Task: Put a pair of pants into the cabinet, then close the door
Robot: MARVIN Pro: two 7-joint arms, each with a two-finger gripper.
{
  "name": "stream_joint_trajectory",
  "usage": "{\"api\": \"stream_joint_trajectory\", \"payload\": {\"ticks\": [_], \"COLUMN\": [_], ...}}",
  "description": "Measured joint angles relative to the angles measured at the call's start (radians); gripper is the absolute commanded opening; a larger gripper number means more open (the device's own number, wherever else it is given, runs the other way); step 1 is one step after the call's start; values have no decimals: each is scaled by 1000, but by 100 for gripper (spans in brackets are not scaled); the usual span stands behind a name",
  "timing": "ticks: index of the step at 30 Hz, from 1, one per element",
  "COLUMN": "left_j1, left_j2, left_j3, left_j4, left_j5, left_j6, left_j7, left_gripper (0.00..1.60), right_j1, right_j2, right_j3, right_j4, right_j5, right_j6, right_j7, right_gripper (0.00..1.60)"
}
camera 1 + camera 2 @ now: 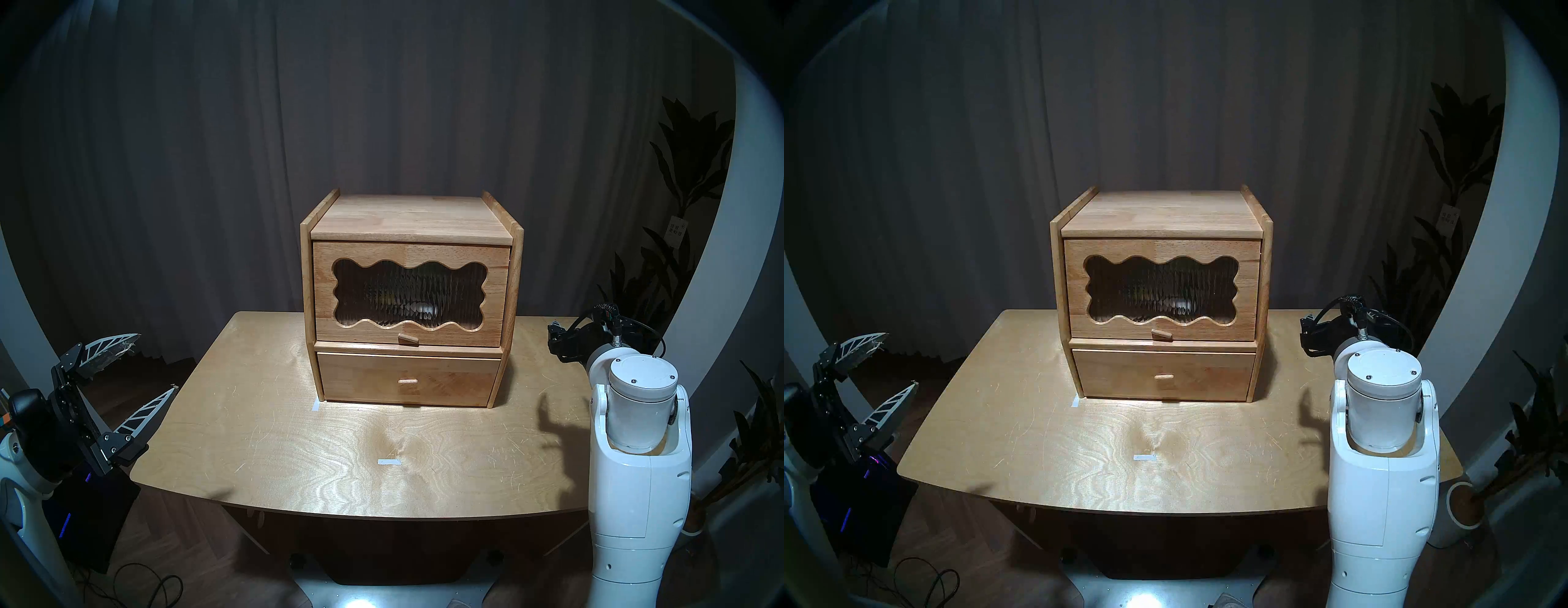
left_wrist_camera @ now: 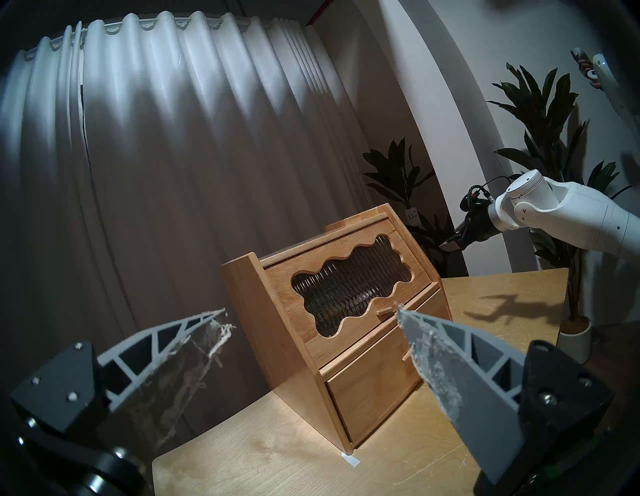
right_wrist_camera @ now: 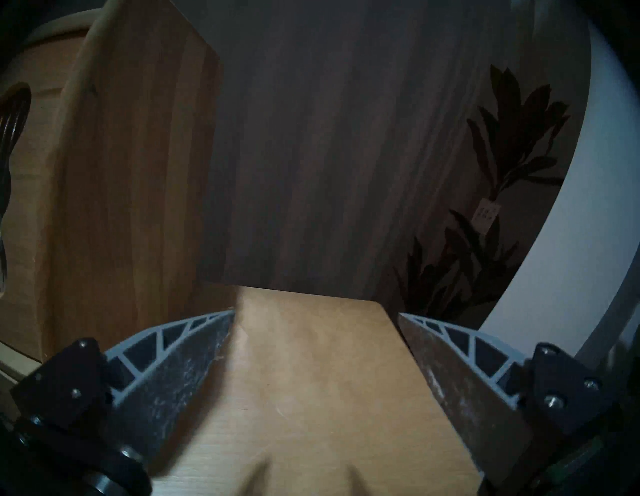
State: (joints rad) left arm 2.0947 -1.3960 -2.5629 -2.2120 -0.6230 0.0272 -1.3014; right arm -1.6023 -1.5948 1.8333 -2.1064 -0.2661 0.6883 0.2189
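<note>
From the head's left eye, the cabinet [image 1: 408,297] stands at the back middle of the bench [image 1: 297,446]. Its door [image 1: 410,293] is down flat against the front, the peg handle [image 1: 408,338] at its lower edge just above the drawer [image 1: 408,375]. Through the ribbed window a dim bundle shows, the pair of pants [image 1: 403,303], lying on the floor of the upper compartment; its pattern cannot be read. The left tool [image 1: 157,364] hangs off the bench's left edge, jaws spread wide and empty. The right arm [image 1: 636,424] rises at the bench's right side; its black tool shows just beyond the wrist here.

The head's right eye gives the same layout, with a plant [image 1: 1463,178] by the wall.

The left wrist view looks across the bench at the cabinet's front corner, both fingers [image 2: 436,350] far apart with nothing between them.

The right wrist view shows the right tool [image 3: 316,313] splayed open and empty over bare bench, the cabinet's side panel [image 3: 138,173] just to its left.
</note>
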Motion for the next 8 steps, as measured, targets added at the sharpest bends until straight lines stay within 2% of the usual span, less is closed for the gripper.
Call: {"api": "stream_joint_trajectory", "payload": {"ticks": [8], "left_j1": [-22], "left_j2": [13], "left_j3": [58], "left_j4": [42], "left_j5": [-16], "left_j6": [40], "left_j7": [15], "left_gripper": [160], "right_j1": [77], "right_j2": [-22], "right_j3": [51], "right_j4": [63], "right_j5": [152], "right_j6": [-52], "right_j7": [63], "right_gripper": [160]}}
